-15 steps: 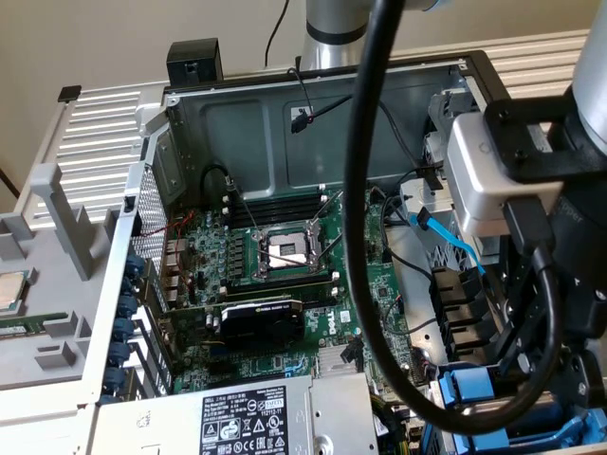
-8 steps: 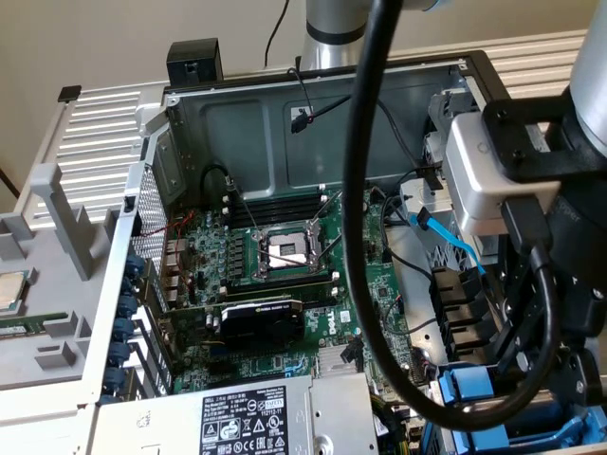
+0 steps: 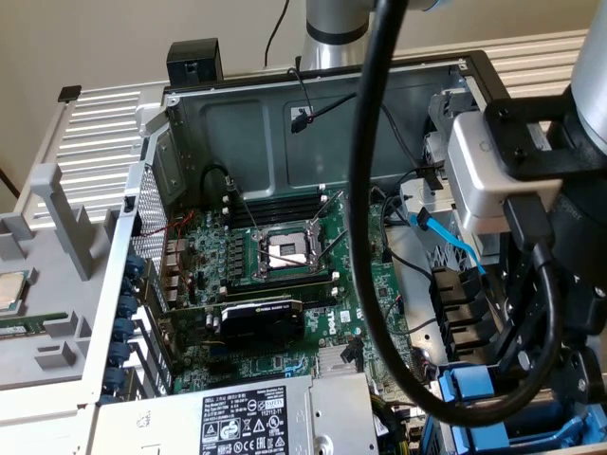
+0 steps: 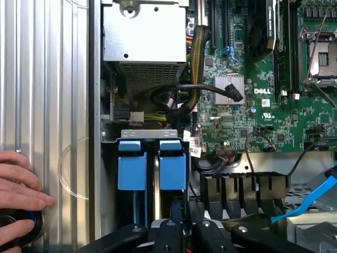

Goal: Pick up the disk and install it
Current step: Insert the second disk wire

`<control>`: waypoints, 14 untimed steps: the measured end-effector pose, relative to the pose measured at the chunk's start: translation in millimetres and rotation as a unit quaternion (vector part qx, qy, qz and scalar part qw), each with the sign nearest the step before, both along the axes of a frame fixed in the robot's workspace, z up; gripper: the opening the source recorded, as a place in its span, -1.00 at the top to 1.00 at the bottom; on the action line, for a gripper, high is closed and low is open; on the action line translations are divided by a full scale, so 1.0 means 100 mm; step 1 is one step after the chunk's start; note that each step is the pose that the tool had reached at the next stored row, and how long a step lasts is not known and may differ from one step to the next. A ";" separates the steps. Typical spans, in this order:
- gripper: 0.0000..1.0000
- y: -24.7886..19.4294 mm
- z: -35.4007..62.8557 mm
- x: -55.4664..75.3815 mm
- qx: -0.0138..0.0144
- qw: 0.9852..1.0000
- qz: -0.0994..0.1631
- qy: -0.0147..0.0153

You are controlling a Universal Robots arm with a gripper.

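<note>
The robot's hand (image 4: 181, 211) hangs right over the drive bay (image 4: 150, 134) at the corner of the open computer case, its two black fingers (image 4: 169, 227) drawn close together and clamped on a thin edge. That edge appears to belong to the disk (image 4: 172, 169), which stands on end in the bay, its blue carrier tab facing up. A second blue carrier (image 4: 131, 164) stands just beside it in the same bay, a thin grey edge between the two. Beside the bay, outside the case wall, a person's fingers (image 4: 21, 191) rest on the ribbed grey tabletop (image 4: 52, 79), curled on a round black object with a blue ring (image 4: 16, 227). Past the bay lies a knot of black and yellow cables (image 4: 179, 97), and beyond those sits the grey power supply box (image 4: 145, 39). To the other side of the bay a row of black plastic holder slots stands on the metal case floor, just off the edge of the green motherboard (image 4: 263, 113), with the empty processor socket (image 4: 322, 58) farthest from the bay.
</note>
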State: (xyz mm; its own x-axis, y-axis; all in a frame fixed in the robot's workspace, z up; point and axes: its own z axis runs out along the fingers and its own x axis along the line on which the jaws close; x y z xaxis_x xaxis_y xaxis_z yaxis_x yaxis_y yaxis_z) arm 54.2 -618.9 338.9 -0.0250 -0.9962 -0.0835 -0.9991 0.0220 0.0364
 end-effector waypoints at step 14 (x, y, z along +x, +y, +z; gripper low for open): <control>0.67 0.005 -0.022 0.00 0.000 1.000 0.000 0.000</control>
